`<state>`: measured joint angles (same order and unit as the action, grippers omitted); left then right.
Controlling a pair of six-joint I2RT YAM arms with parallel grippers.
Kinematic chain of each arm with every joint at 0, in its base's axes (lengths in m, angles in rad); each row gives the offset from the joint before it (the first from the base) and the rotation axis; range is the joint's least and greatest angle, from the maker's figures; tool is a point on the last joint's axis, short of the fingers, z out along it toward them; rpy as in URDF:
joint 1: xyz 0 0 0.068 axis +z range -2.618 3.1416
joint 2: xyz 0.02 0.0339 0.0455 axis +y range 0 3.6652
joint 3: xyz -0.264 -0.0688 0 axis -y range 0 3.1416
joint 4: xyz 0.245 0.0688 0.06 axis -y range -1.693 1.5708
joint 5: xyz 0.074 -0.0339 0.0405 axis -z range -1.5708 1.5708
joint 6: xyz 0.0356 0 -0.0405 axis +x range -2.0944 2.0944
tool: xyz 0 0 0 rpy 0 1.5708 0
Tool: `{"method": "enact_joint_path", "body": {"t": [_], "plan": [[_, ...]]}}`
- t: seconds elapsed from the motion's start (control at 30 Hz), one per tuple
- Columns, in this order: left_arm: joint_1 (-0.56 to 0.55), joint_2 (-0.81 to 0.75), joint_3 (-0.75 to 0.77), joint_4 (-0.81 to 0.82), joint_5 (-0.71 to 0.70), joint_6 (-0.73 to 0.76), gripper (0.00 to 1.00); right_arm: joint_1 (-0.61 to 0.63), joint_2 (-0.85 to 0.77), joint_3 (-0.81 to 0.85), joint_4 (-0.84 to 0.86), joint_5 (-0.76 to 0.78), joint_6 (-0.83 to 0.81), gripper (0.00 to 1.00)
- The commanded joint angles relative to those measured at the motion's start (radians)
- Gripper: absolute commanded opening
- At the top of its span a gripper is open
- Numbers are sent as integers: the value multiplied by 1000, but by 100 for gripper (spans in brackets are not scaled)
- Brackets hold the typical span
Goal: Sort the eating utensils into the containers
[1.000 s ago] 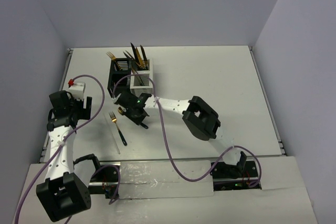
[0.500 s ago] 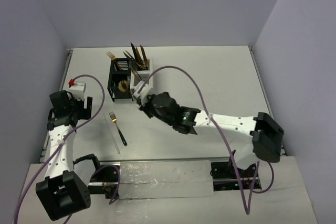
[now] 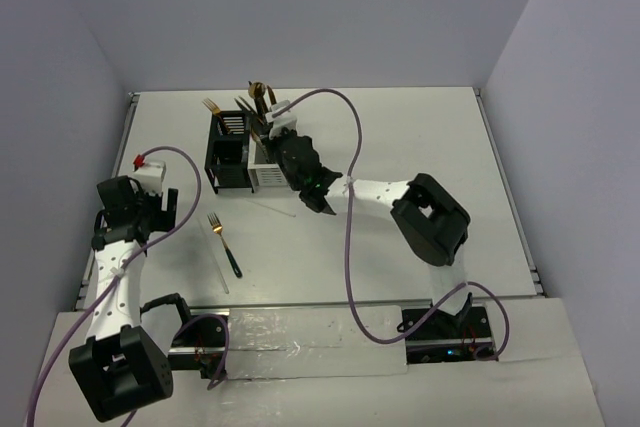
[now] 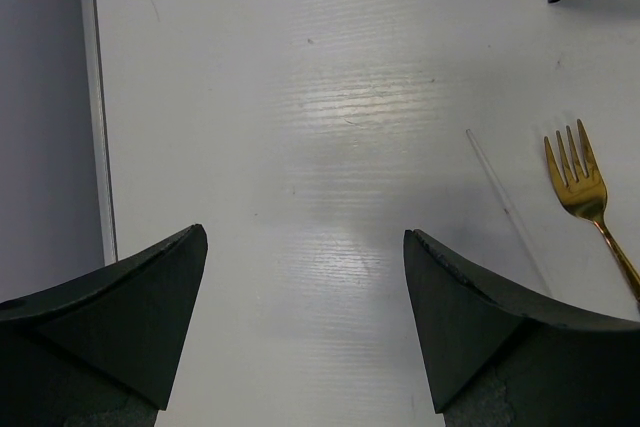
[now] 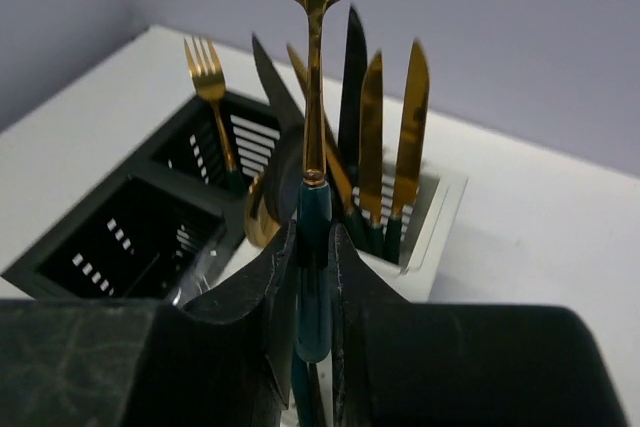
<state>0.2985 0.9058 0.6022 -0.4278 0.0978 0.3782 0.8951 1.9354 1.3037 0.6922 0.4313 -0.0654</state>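
Your right end effector pinches a gold spoon upright above the white caddy. Its grip seems loose, so the spoon may slip outside. The left end effector gapes, empty, near the fork.

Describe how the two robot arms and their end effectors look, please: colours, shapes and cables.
Both arms have white link segments with bulky black joint housings. A purple cable loops along the left arm and the right arm. The left arm carries a white block with a red tip. The left end effector has dark wedge-shaped fingers.
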Motion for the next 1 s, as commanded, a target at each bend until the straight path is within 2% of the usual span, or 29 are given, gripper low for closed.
{"method": "enact_joint_path", "body": {"t": [0.0,0.13,0.3,0.4,0.6,0.67,0.7,0.73,0.9,0.97], "plan": [[8,-13,-5,44,-4,13,90,-13,2,51,4,26,117,0],[10,1,-5,58,-1,10,90,-12,26,28,-32,21,177,0],[8,1,2,54,2,8,89,-12,99,162,-285,23,213,0],[10,-4,-4,54,-1,10,90,-12,106,157,-306,21,210,0],[8,-7,-1,52,-1,8,90,-12,103,149,-329,32,193,7],[8,-13,1,50,-4,11,89,-12,97,140,-333,40,187,23],[8,-15,1,49,-6,11,89,-12,88,125,-335,43,187,43],[10,-16,2,49,-9,14,90,-12,83,118,-339,46,187,50],[8,-19,4,43,-12,18,89,-9,28,52,-321,55,179,61],[8,-19,7,40,-7,14,90,5,-24,29,-304,60,147,61]]}}
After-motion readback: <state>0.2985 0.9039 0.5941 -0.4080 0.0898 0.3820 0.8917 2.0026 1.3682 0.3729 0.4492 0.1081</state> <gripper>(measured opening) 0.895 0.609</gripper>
